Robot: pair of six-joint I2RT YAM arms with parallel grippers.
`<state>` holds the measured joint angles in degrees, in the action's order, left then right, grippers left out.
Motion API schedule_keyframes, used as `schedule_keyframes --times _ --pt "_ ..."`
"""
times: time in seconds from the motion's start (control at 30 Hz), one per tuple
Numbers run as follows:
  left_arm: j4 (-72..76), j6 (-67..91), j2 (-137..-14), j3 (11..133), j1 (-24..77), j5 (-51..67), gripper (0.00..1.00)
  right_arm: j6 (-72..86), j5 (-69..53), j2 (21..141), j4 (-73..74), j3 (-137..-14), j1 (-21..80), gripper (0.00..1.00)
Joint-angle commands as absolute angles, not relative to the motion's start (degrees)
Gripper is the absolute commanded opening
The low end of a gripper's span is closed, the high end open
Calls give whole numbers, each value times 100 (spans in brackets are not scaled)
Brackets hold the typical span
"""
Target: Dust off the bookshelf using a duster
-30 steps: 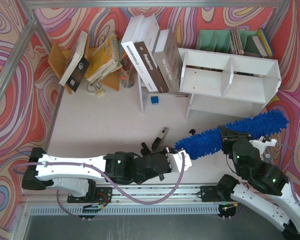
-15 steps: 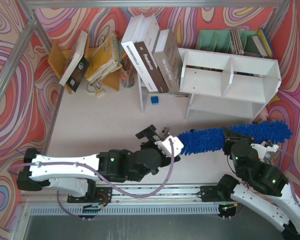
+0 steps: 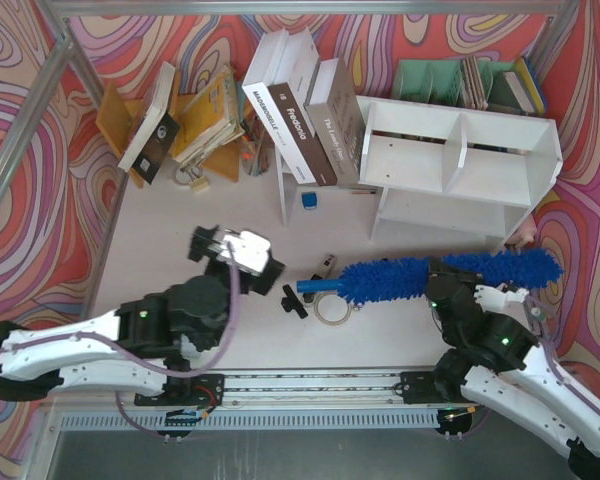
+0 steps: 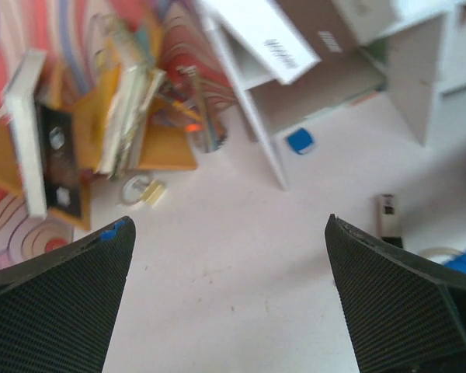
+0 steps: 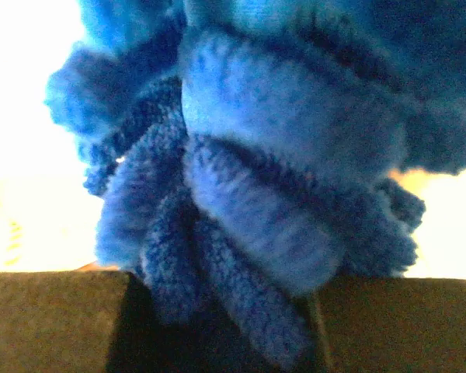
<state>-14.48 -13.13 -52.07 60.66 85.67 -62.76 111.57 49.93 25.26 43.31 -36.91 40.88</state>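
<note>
Your right claw [image 3: 442,282] was clenched on the duster [image 3: 390,278], gripping the shaggy blue head partway along rather than the handle. In the right wrist view the blue noodles bulged out above the claw [image 5: 225,315] and filled nearly the whole picture, the duster [image 5: 279,155] squeezed between the two brown pads [image 5: 54,322].

The duster was roughly parallel to the near edge of the bench [image 3: 180,235], over its right half. Its short blue handle pointed left toward the middle of the bench and ended just beside a tape ring [image 3: 330,311]. Its fluffy tip reached toward the right edge. Whether it rested on the bench or was lifted off it, you could not tell from these views.

The bookshelf [image 3: 460,160] stood at the far right of the bench, open side up toward the overhead camera, its two compartments split by the upright divider. The duster was in front of it, near its front feet but apart from it.

Your left claw [image 3: 230,250] was released, jaws spread wide and empty, over the left middle of the bench and well apart from the duster. From the left wrist, the claw [image 4: 229,225] showed bare bench between its black fingers [image 4: 62,303]. Large books [image 3: 300,115] leaned beside the bookshelf's left end, with a small blue cube [image 3: 309,200] on the bench below them.
</note>
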Motion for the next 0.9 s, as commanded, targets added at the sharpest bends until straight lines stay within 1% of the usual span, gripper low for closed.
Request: schedule_keyframes --times 0.0,0.13,0.33,0.57,0.7,0.73,0.8,0.83,0.87 --pt "-1050 -1406 -4365 5730 8225 -7162 98 11431 5131 2797 4451 -3497 4103 0" --pt "-980 -1315 -3577 5384 8004 -7209 98 11409 4905 2853 4199 -3141 4104 0" --pt "-608 -1411 -2607 4762 7963 -7147 98 11331 4334 2909 3235 -2308 4101 0" --pt "-528 -1512 -2255 4490 7959 -7195 98 10895 3963 3367 2485 -1985 4100 0" --pt "-473 -1537 -2245 4386 7955 -7156 98 10995 3859 3774 2215 -1809 4104 0" --pt "-450 -1538 -2253 4371 7954 -7156 98 10987 3838 3880 2111 -1776 4102 1" --pt "-440 -1543 -2276 4344 7955 -7146 98 10993 3827 4092 1872 -1726 4104 5" --pt "-435 -1539 -2291 4338 7959 -7150 98 11014 3845 4194 1795 -1730 4104 9" --pt "-436 -1538 -2308 4334 7957 -7154 98 11033 3872 4295 1730 -1731 4104 16"
